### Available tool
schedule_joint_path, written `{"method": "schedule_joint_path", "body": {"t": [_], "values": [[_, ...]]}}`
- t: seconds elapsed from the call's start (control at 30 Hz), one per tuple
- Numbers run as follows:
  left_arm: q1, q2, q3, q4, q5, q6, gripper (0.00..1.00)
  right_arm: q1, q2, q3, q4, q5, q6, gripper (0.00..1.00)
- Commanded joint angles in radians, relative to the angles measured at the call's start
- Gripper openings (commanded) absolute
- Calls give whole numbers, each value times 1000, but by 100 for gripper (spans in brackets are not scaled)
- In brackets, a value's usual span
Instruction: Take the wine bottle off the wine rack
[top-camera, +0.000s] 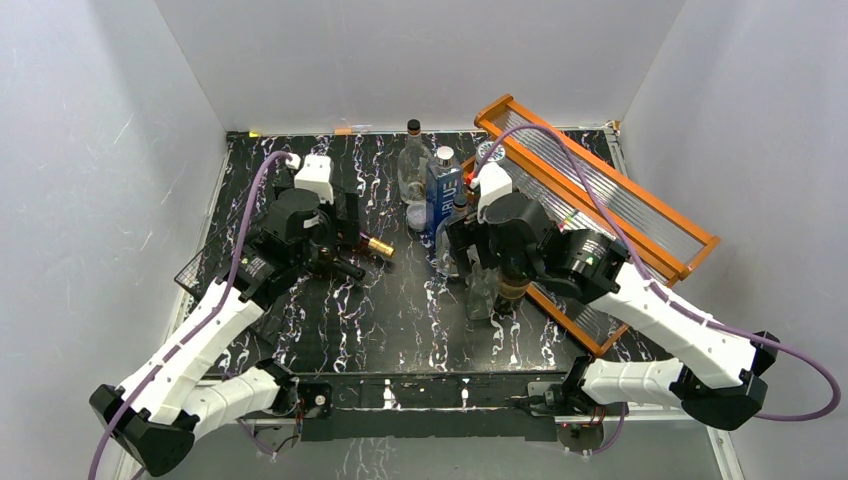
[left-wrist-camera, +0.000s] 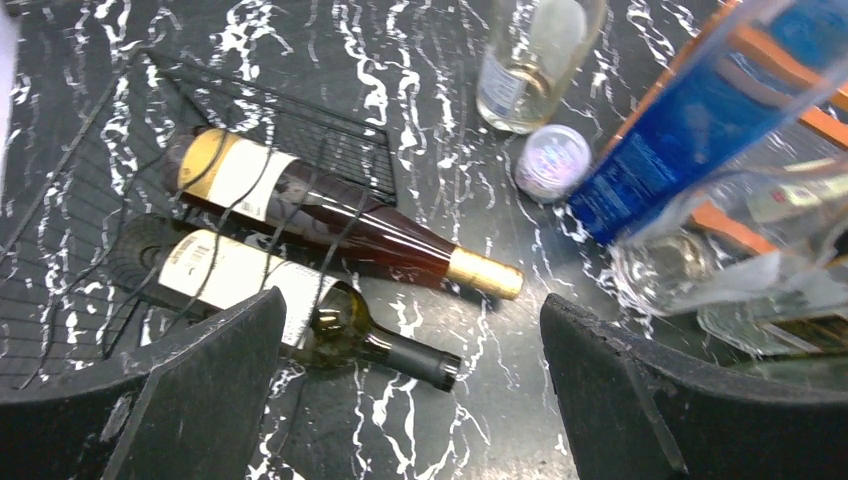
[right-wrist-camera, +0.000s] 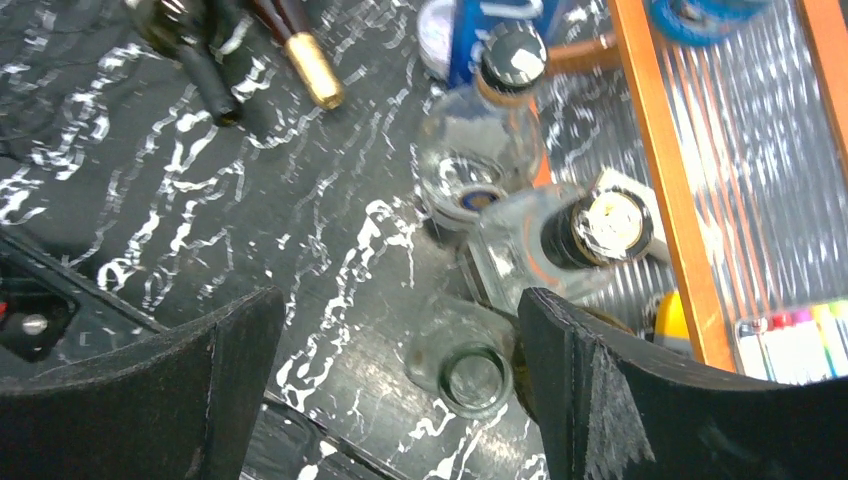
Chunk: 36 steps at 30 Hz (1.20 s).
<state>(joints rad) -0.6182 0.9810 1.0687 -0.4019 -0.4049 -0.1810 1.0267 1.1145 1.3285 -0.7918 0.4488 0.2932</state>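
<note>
While the gold-capped wine bottle (left-wrist-camera: 340, 215) and green wine bottle (left-wrist-camera: 300, 310) lie cradled in the wire wine rack (left-wrist-camera: 290, 135), necks poking out, the left gripper (left-wrist-camera: 412, 305) hangs spread and empty above, seemingly lining up a grab; the right gripper (right-wrist-camera: 400, 300), likewise spread and empty, hovers over upright clear bottles (right-wrist-camera: 470, 170).

This is a robotics lab test cell rather than a home. Plain white panels (top-camera: 100, 150) wall in a black marble-patterned table (top-camera: 400, 310), and two white robot arms (top-camera: 190, 350) trailing purple cables (top-camera: 240, 235) are bolted to its near edge.
</note>
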Motion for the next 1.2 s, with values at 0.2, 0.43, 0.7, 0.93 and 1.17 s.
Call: {"method": "schedule_joint_path", "body": {"t": [0.2, 0.43, 0.7, 0.93, 1.17], "values": [[300, 4, -69, 49, 128, 14, 98, -1, 203, 297, 53, -210, -128, 98], [453, 8, -152, 102, 145, -25, 98, 27, 325, 311, 191, -343, -95, 98], [491, -6, -210, 131, 121, -23, 98, 84, 523, 306, 283, -326, -66, 98], [491, -52, -225, 142, 81, -27, 98, 136, 759, 172, 665, -323, -95, 98], [491, -64, -229, 147, 80, -32, 98, 142, 930, 181, 810, -237, -125, 98]]}}
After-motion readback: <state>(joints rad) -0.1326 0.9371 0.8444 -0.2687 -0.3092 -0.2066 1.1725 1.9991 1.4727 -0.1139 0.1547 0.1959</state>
